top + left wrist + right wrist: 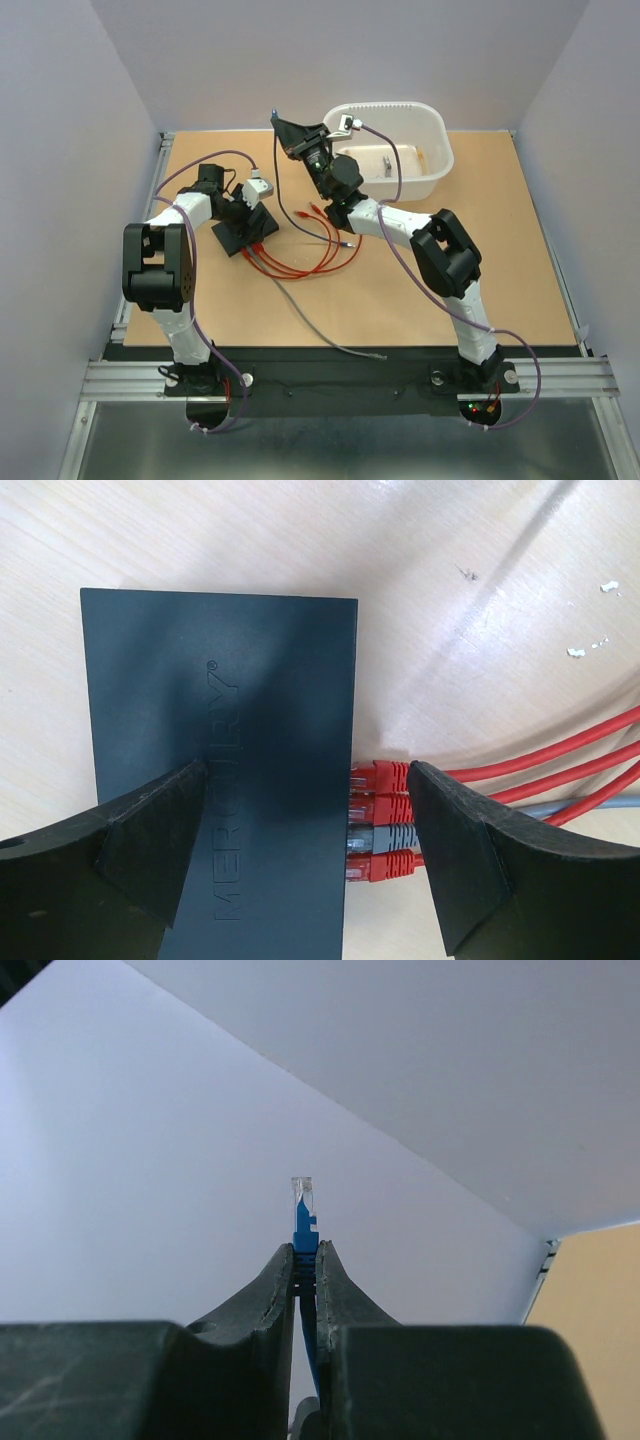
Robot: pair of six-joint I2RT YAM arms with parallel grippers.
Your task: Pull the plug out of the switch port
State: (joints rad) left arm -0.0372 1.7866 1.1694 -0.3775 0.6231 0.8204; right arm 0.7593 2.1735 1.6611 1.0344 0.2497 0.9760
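The right claw (305, 1252) was clenched on the small blue plastic plug (303, 1222), high in the air — so the pulling looked done. The flat black box-shaped switch (220, 730) lay on the wooden table (500, 630) under the left claw (308, 780), which was open wide — red plugs (385, 777) sat in its ports.

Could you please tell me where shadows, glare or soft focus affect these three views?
Left wrist view: a dark shadow lies across the switch beneath the left tool, and glare whitens the table at right. Right wrist view: the blue plug is sharp against the plain wall, the right tool dark and slightly soft. Top view: even light, faint shadows.
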